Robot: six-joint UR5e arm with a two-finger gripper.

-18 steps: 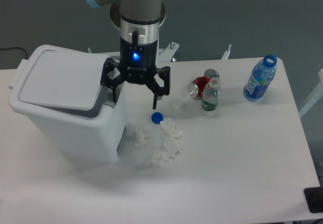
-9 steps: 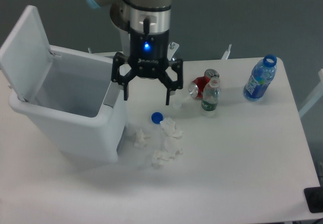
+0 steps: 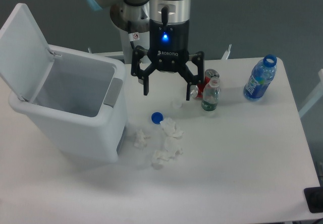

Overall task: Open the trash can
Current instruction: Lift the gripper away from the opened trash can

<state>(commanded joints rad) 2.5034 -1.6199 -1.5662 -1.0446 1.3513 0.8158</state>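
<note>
White trash can (image 3: 75, 115) left of claw (image 3: 167, 93)

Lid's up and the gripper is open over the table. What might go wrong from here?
1. The gripper hangs open high above the table, clear of the red can and small bottle; a move down into them might topple them.
2. The lid of the trash can stands upright, and a bump from the arm might drop it shut.
</note>
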